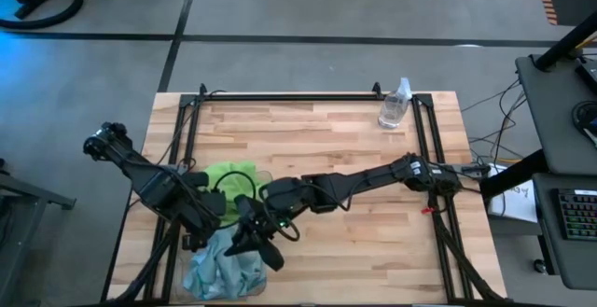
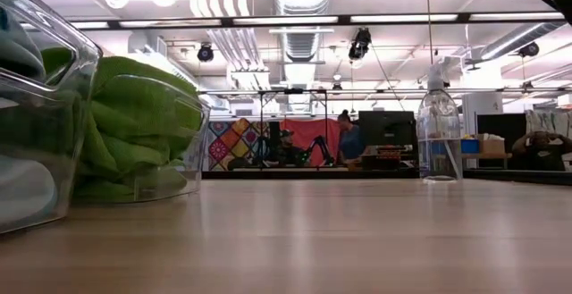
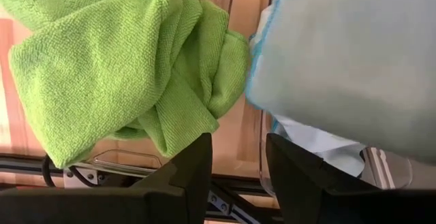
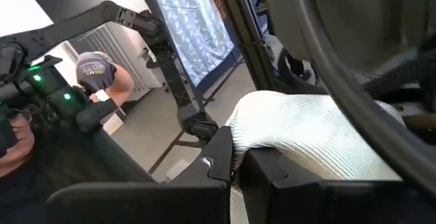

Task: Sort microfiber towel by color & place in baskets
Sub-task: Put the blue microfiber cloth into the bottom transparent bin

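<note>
Lime green microfiber towels (image 1: 233, 181) (image 3: 122, 60) lie heaped in a clear basket (image 2: 192, 151) at the table's left. Nearer the front edge, pale blue towels (image 1: 222, 270) fill the second basket (image 2: 36, 115). My left gripper (image 1: 201, 225) (image 3: 238, 146) hangs over the gap between the baskets, pointing down, open, with nothing between its fingers. My right gripper (image 1: 250, 235) (image 4: 235, 157) reaches in level from the right. It is shut on a pale blue towel (image 4: 306, 139), which also shows large in the left wrist view (image 3: 347, 54). My right gripper pinches the pale blue towel between its two fingers at a bunched edge (image 4: 248, 125). The fingers lie level, coming from the table's right. The cloth bulges out beyond the fingers and drapes slack. The gripper and arm hide where its lower part ends.
A clear spray bottle (image 1: 395, 104) (image 2: 440, 133) stands at the table's far right. Bare wood (image 1: 354, 251) spreads over the middle and right. The two arms stand close together over the baskets. A person (image 4: 102, 81) sits beyond the table's front edge.
</note>
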Tool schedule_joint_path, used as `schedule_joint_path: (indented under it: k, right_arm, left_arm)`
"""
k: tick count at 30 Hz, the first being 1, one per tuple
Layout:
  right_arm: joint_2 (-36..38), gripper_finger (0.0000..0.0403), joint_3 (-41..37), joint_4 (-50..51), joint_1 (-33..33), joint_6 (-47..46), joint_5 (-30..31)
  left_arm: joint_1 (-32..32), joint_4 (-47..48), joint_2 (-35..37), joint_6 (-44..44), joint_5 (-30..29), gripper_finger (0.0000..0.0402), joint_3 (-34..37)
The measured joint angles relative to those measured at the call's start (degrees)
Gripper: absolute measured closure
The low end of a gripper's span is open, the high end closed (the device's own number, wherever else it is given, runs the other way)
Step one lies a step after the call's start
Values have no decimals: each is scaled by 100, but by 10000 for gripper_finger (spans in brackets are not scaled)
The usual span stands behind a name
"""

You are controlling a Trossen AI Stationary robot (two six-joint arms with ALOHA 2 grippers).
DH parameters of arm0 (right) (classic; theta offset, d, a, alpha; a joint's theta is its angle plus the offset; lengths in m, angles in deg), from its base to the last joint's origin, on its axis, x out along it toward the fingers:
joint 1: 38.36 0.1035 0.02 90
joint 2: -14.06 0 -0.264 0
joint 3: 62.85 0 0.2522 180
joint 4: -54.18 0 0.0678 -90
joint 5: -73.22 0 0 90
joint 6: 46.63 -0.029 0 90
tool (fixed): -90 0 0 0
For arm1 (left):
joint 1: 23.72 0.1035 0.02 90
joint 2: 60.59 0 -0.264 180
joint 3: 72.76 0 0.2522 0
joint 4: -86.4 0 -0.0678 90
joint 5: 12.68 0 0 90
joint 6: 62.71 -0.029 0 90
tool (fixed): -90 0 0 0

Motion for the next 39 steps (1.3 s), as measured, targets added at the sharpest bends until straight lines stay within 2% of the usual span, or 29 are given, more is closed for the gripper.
schedule_joint_path:
  k: [7, 22, 33, 39]
  right_arm:
    - [-102, 394, -7, 458, 9, 48, 4]
    - [-1207, 394, -28, 608, 17, -155, -2]
    - [-1284, 394, -26, 607, -5, -176, -158]
    - [-1230, 356, -4, 627, -26, -862, -448]
  left_arm:
    - [-22, 1, 175, 185, -113, 278, 0]
    - [-37, -5, 279, 302, -243, 278, 0]
    - [-37, -4, 276, 302, -243, 278, 0]
    - [-37, -4, 276, 302, -242, 278, 0]
